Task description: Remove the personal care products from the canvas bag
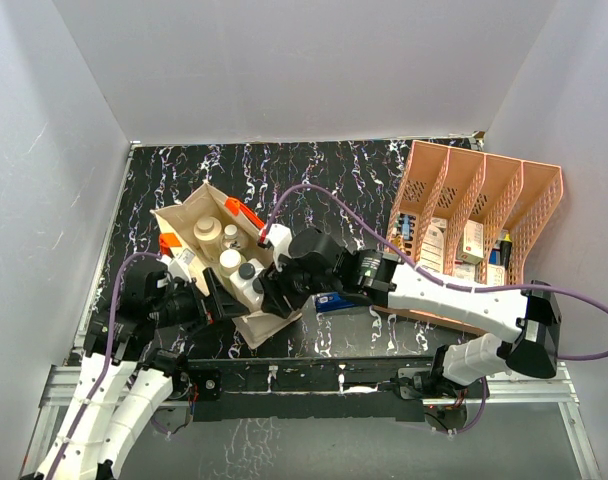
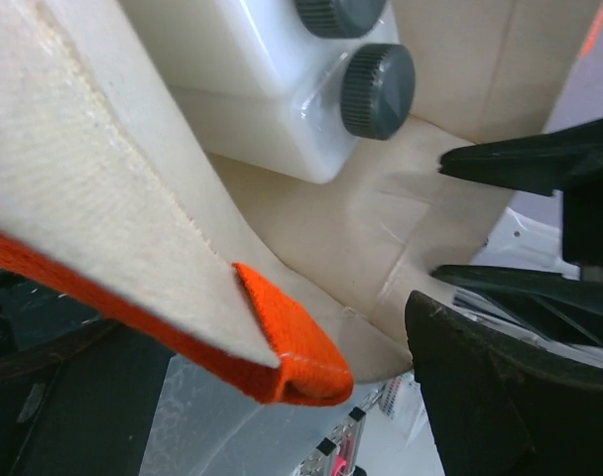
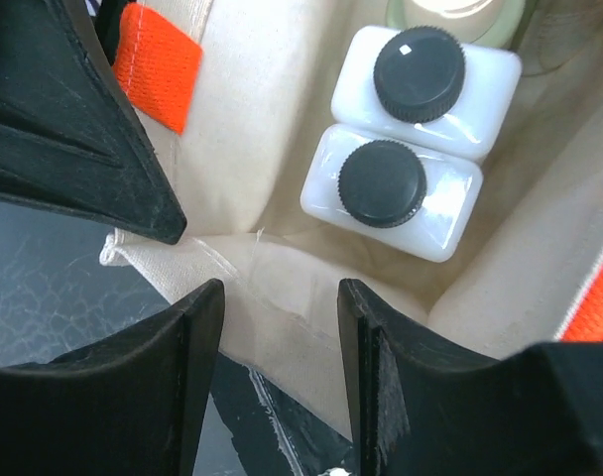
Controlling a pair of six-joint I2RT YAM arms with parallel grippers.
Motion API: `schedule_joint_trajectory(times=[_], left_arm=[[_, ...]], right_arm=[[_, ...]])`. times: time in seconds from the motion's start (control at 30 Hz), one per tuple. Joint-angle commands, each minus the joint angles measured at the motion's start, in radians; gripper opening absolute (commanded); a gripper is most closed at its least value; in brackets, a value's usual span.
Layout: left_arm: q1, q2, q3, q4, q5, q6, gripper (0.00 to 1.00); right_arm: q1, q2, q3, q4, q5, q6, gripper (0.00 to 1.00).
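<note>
The beige canvas bag (image 1: 181,213) stands open at the table's left middle, with orange handles (image 1: 242,212). Inside it are two white squarish bottles with black caps (image 3: 383,183) (image 3: 419,74), two cylinders (image 1: 206,230) (image 1: 229,260) and a tiny clear bottle (image 1: 231,232). My right gripper (image 3: 280,327) is open over the bag's near corner, the cloth rim between its fingers, short of the white bottles. My left gripper (image 1: 222,297) is at the bag's near rim. Both of its fingers (image 2: 480,397) show, and the orange-edged rim (image 2: 292,357) lies between them. The white bottles (image 2: 262,89) show beyond.
A salmon-pink divided organizer (image 1: 524,200) with small cartons stands at the right. A blue-black item (image 1: 334,303) lies under my right arm. White walls close in the table on three sides.
</note>
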Motion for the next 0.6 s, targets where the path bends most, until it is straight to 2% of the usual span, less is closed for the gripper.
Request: schedule_joint_trajectory(times=[0.0,0.23,0.37,0.57], left_arm=[[0.002,-0.046,-0.07,0.025,0.135,-0.024,0.92],[0.0,-0.055,-0.146,0.007,0.158,-0.006,0.79],[0.0,-0.043,-0.159,-0.006,0.165,0.028,0.75],[0.002,-0.021,-0.187,-0.038,0.157,0.063,0.67]], right_arm=[[0.023,-0.027,-0.071,0.045,-0.025,0.013,0.51],[0.032,-0.032,-0.167,0.045,0.107,0.044,0.5],[0.035,-0.022,-0.111,-0.017,0.177,0.058,0.51],[0.041,-0.027,-0.011,-0.017,0.217,0.049,0.64]])
